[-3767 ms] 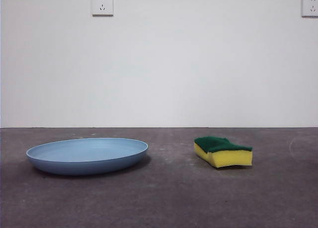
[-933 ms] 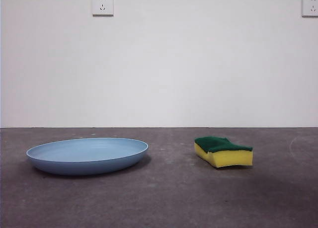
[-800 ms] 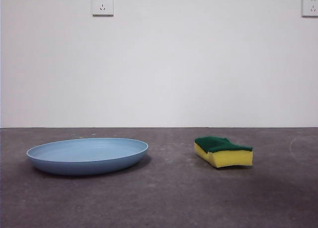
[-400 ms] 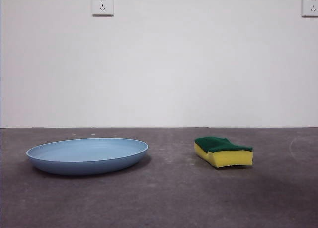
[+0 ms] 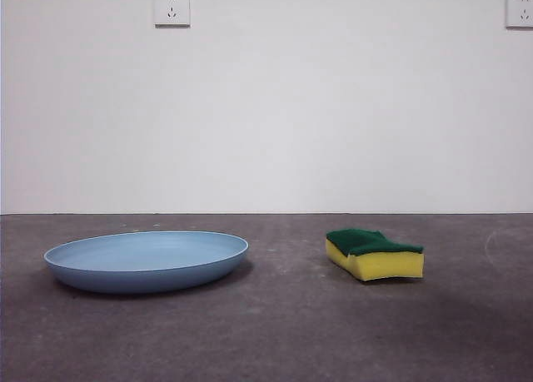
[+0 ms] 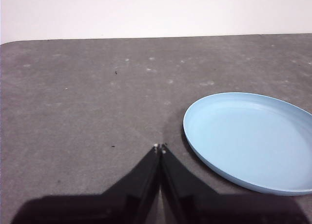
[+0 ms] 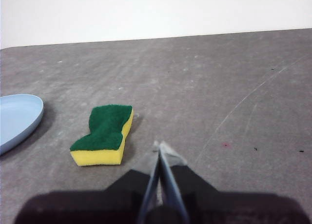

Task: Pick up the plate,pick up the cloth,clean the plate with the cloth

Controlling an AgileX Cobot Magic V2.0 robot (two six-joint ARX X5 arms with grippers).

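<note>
Grey table (image 5: 283, 332), bare plate (image 5: 146, 261), cloth (image 5: 375, 253)

The setting is a bare test room or laboratory bench. A scuffed dark grey matte counter (image 5: 275, 332) meets a plain white painted wall (image 5: 333, 116). Two white square wall power sockets (image 5: 171, 7) (image 5: 520, 9) are mounted high on it. There are no furnishings.

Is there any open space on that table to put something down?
Yes: a bare strip between the plate and the sponge, more table in front of both, and behind them up to the wall. Nowhere looks crowded.
</note>
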